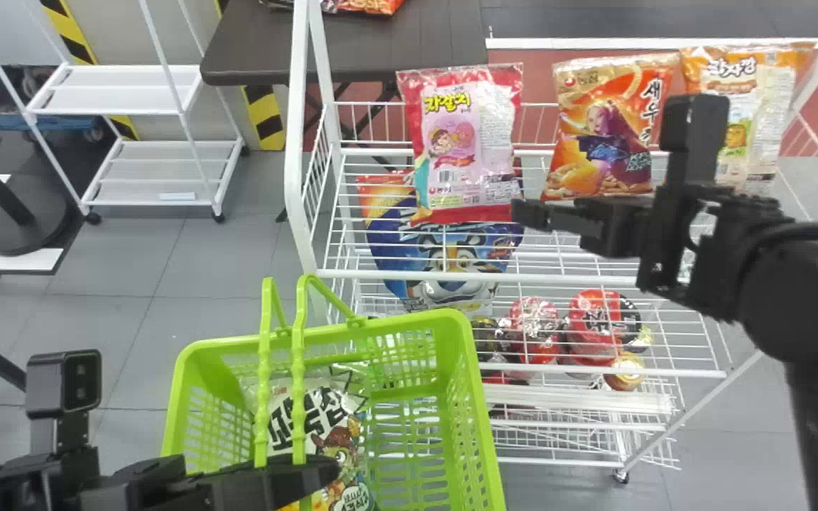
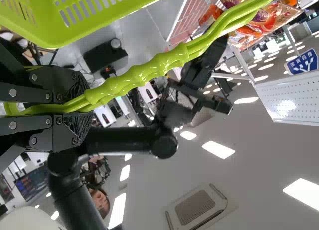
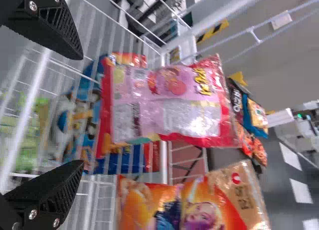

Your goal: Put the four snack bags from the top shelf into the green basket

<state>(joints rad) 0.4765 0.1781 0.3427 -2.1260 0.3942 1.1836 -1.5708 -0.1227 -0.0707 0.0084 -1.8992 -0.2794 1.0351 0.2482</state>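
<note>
Your left jaws (image 2: 84,106) are clamped on the handles (image 1: 298,369) of the green basket (image 1: 451,318), close to you. One snack bag (image 1: 338,440) lies inside. Both handles stand up over the opening, so the next bag must go down beside them. The side toward the rack has the most room.

Your right jaws (image 3: 79,110) are wide apart with nothing between them. They are at the top shelf (image 1: 522,277), near the low right corner of the pink bag (image 1: 469,156).

You look to be on bag two of four, with the pink one next. It stands up on the shelf, past the jaws. Bring them in on both sides of it, shut them, then lift it up high before you swing left. The shelf's front bar and the white post (image 1: 299,177) are in the way, and a low bag could bump or snag on them. It is thin and shiny, so it may slip or bend if you pinch just the edge.

The orange bag (image 1: 597,135) stands to the right of the pink one, so mind you don't knock it. Next comes the yellow bag (image 1: 760,121), partly behind your right arm. Those two look like the last of the four.

Lower down is a blue bag (image 1: 395,248), seen through the wires. Leave it be. Farther back, more packs (image 1: 373,6) lie on a dark table (image 1: 395,35).
</note>
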